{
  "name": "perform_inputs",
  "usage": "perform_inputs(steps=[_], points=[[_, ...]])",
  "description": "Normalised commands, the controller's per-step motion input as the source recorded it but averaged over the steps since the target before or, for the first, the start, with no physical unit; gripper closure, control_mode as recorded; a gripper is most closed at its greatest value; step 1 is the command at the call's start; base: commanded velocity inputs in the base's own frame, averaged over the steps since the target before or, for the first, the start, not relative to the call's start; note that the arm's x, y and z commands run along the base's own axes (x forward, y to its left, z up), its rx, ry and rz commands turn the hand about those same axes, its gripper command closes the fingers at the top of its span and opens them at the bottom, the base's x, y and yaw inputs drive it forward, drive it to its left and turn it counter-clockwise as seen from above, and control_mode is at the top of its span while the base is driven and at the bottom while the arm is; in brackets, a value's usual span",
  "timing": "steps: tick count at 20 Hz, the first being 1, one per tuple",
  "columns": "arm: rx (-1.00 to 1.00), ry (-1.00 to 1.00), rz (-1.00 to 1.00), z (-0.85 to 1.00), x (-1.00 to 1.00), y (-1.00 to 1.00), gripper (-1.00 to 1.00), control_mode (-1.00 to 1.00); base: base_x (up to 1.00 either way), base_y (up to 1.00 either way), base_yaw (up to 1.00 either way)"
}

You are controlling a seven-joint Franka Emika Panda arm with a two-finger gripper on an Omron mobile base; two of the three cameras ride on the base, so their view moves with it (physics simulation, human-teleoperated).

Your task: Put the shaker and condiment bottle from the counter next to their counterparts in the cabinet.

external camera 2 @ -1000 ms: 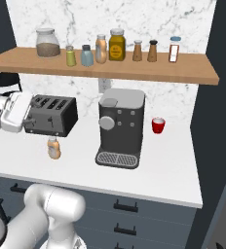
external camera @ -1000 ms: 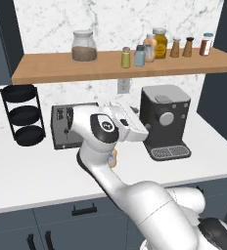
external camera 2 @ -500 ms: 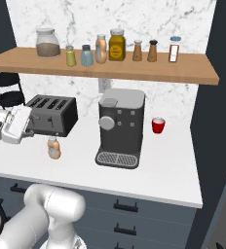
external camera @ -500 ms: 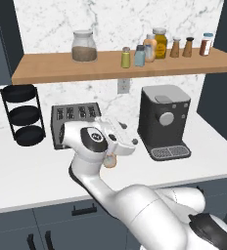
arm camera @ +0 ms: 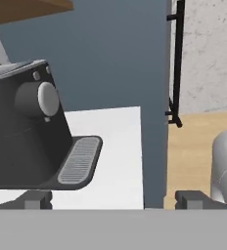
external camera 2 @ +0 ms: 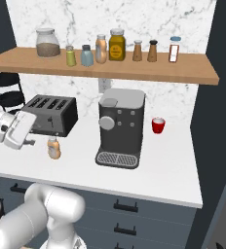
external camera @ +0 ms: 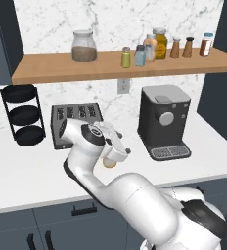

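**Hand comes down to the orange bottle**

Left base view: the gripper has sunk from toaster-top height to just above the condiment bottle on the counter; the shaker already stands on the cabinet.

Right base view: the bottle is squat, orange, pale-capped, upright in front of the toaster.

Hand view: fingertips stand wide apart, holding nothing; a grasp seems next.

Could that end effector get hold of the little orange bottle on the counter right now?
Probably yes. The condiment bottle stands alone on the counter, the open end effector hangs just beside it, though aimed toward the coffee machine.
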Motion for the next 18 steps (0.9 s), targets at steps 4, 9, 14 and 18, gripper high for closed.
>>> perform_inputs(steps=[4,9,14,18], points=[[0.00,0.00,0.00,-0.18,0.20,0.00,-1.00,-1.00,0.00,0.00,0.00],[0.00,0.14,-0.03,-0.78,0.00,0.00,-1.00,-1.00,0.00,0.00,0.00],[0.00,0.03,-0.03,-0.26,0.11,0.00,-1.00,-1.00,0.00,0.00,0.00],[0.00,0.00,-0.02,0.06,0.04,0.01,-1.00,-1.00,0.00,0.00,0.00]])
